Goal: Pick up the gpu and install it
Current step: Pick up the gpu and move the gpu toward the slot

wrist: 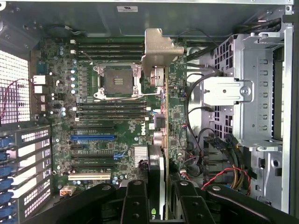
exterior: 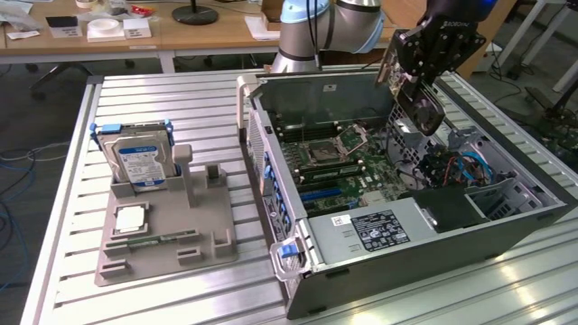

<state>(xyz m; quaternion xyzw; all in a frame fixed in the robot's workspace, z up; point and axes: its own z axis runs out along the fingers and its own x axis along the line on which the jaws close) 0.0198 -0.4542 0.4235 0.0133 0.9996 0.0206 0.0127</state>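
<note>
The slatted metal worktop (exterior: 181, 95) carries everything. On it, toward the exterior view's right, a computer case (exterior: 407, 264) lies on its side with the panel off. Its green motherboard (exterior: 343, 169) faces up at me. In my wrist view the motherboard (wrist: 117, 149) shows an empty processor socket (wrist: 117, 79), a blue slot (wrist: 92, 137) and a grey metal drive cage (wrist: 257, 93) beside it.

Toward the exterior view's left, well apart from the case, sits a grey plastic holder (exterior: 167, 237). A silver hard drive (exterior: 137, 159) with a blue and white label stands upright in it.

My arm (exterior: 312, 27) reaches in from behind the case. My gripper (exterior: 434, 51) hangs over the open case at the exterior view's right, clamped on the gpu (exterior: 423, 108). The card hangs tilted below my fingers, raised above the motherboard and seated in no slot.

It is a thin, flat rectangular card. The face seen from the exterior view is dark, with a brownish edge higher up. From my wrist I see the gpu (wrist: 164, 116) edge-on, a narrow strip running away from my gripper (wrist: 163, 205) across the board. A silver metal bracket (wrist: 159, 49) with a bent tab caps its far end. My black fingers (wrist: 135, 200) press it from both sides.
</note>
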